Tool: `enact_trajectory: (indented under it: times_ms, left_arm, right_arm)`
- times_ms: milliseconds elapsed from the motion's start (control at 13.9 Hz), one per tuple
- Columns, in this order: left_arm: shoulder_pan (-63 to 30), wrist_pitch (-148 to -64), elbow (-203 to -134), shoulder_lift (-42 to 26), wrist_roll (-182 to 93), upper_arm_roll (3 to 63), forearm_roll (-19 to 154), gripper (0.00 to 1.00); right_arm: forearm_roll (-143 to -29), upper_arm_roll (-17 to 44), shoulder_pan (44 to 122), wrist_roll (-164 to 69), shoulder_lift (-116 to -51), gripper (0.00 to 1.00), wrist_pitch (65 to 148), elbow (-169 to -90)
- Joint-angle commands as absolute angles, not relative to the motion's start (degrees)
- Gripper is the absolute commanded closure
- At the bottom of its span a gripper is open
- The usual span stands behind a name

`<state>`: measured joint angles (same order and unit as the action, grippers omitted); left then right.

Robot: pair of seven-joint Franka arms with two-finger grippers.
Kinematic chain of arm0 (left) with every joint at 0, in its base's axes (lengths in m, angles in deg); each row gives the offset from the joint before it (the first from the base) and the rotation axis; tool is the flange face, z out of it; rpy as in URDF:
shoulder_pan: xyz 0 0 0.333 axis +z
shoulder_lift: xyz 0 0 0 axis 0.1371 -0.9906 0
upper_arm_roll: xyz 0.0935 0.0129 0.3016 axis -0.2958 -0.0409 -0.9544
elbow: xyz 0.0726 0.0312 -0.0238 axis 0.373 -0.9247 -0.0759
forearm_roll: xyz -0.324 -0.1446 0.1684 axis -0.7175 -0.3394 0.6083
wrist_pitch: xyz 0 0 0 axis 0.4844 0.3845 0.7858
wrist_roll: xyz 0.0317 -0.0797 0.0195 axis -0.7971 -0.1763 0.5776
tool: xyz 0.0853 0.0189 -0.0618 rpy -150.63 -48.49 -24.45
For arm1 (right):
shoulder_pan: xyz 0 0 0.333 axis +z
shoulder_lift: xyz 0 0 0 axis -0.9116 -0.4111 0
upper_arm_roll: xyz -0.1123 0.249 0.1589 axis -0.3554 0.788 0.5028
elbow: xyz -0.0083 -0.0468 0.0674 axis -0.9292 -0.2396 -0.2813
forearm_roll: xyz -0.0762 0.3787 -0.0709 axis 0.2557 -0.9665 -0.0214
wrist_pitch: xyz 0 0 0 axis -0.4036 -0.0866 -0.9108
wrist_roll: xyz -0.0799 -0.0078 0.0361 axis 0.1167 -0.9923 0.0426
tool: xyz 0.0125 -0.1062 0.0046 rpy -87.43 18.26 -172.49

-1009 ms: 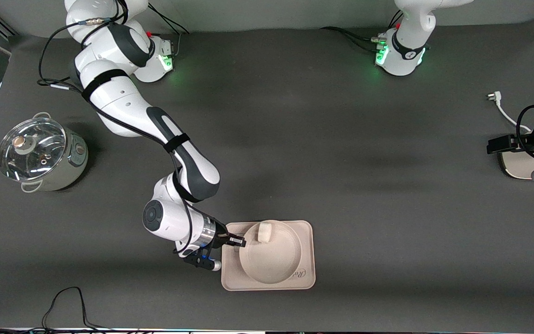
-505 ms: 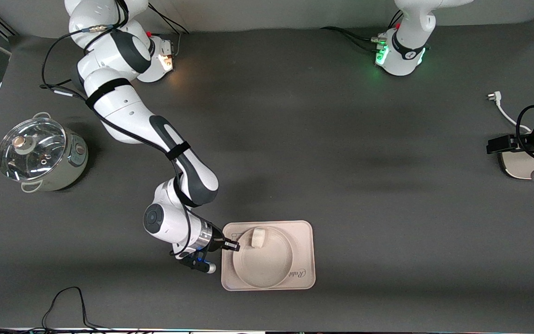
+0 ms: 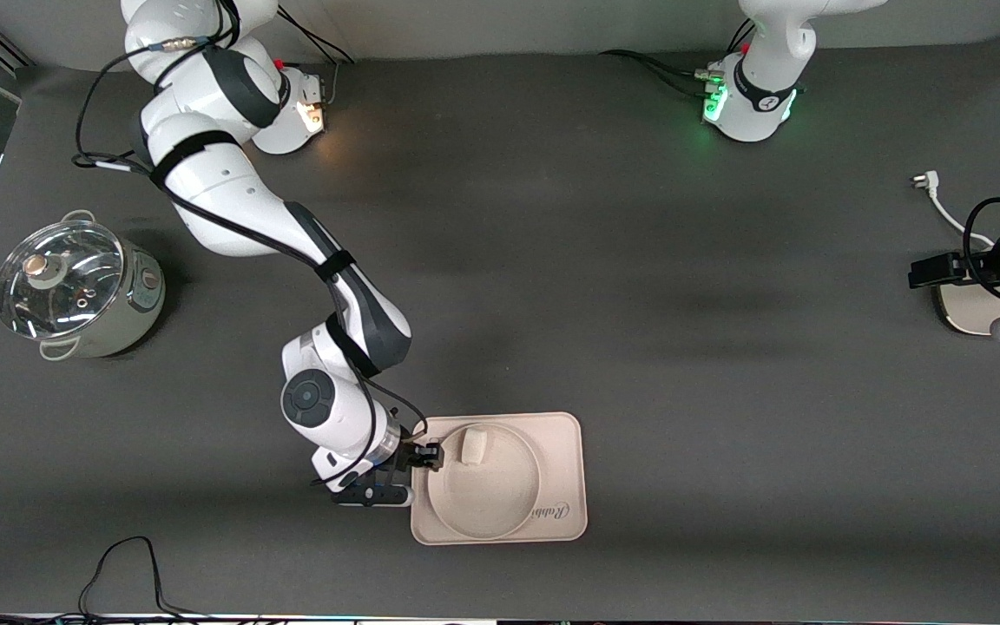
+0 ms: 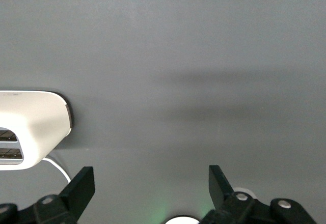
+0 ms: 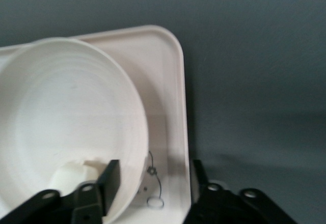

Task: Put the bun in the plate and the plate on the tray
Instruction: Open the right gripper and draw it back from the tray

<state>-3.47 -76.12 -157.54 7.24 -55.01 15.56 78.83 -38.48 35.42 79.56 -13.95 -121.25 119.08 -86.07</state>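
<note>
In the front view, the tray (image 3: 565,473) lies near the table's edge closest to the camera, about midway along it, with the plate (image 3: 487,495) resting on it and filling most of its width toward the right arm's end. The bun (image 3: 471,445) sits in the plate, close against the part of the rim farthest from the camera. The right gripper (image 3: 427,457) is at the tray's edge toward the right arm's end, low over the plate's rim, its fingers parted with the rim between them rather than pinched. A lidded pot (image 3: 75,291) stands near the table's edge at the right arm's end. The left gripper (image 3: 930,271) hangs over a white toaster (image 3: 969,308) at the table's edge at the left arm's end, where the left arm waits, and a white cable with a plug (image 3: 925,182) lies just beside it. In the left wrist view, the left gripper (image 4: 152,188) has its fingers spread wide with nothing between them, above bare table, and the toaster (image 4: 30,127) with its slots shows to one side. In the right wrist view, the right gripper (image 5: 153,180) is parted, one finger inside the plate (image 5: 66,122) beside the bun (image 5: 74,175) and the other outside the tray's (image 5: 168,81) rounded corner, so the plate's rim and the tray's wall both stand in the gap.
</note>
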Motion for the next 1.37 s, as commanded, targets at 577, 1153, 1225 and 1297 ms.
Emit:
enact_trajectory:
  times_ms: [577,1153,1225,1297]
  left_arm:
    - [-4.5,-76.3,-159.0,11.3,-54.6,15.1,80.1,0.0]
    - [-4.8,-76.6,-163.8,16.8,-53.4,15.2,80.1,0.0]
    - [-5.2,-76.5,-163.8,16.8,-53.0,15.5,80.0,0.0]
    - [-5.4,-76.1,-163.8,16.9,-51.8,15.6,80.0,0.0]
  right_arm:
    - [-37.2,34.5,74.0,-12.2,-90.8,0.0,93.3,-99.7]
    - [-48.1,26.1,72.1,-19.3,-62.8,0.0,94.7,-129.1]
    - [-48.5,25.3,72.1,-19.5,-60.2,0.0,95.8,-132.1]
    - [-48.6,24.5,72.1,-20.6,-58.5,0.0,95.9,-133.7]
